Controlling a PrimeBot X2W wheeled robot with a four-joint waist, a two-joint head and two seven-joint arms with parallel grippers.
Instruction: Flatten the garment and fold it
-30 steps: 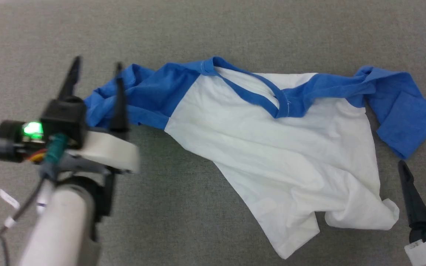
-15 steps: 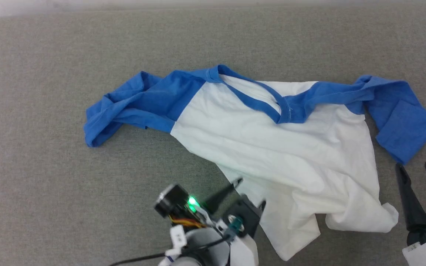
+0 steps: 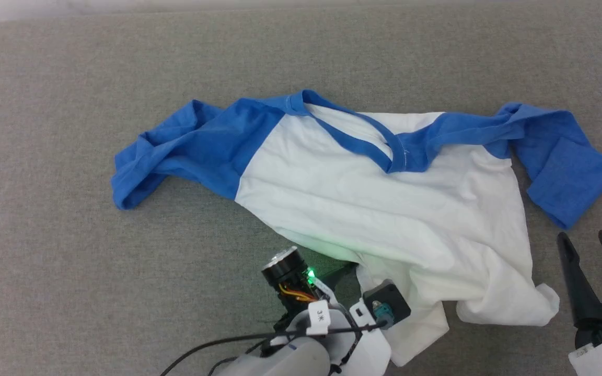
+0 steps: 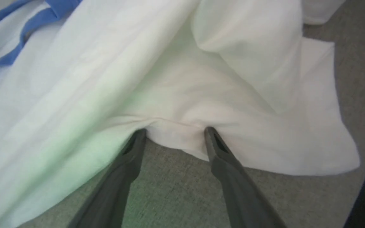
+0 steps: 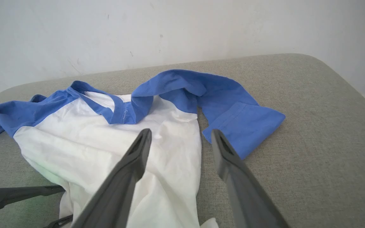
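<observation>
Grey woven fabric covers the desk (image 3: 71, 261), on which the garment (image 3: 384, 209) lies spread but not flat, its blue collar band (image 3: 356, 137) toward the far edge. Its sleeve on the robot's left (image 3: 175, 151) is bunched and creased. Its sleeve on the right (image 3: 562, 167) is doubled back on itself, cuff toward the near side. The white body is fairly smooth across the chest and rumpled into folds at the near right hem corner (image 3: 510, 308).

The left hand (image 4: 174, 130) has its fingers apart, tips set against the left side edge of the white body, a lobe of cloth bulging between them (nothing clamped). Whether the tips sit under the fabric or merely press its edge cannot be settled from the wrist view. A green lamp (image 3: 310, 273) on that wrist tints the cloth nearby.

The right hand (image 3: 583, 236) has its fingers apart and empty. It is just beside the garment's right edge, below the doubled sleeve, touching neither.
</observation>
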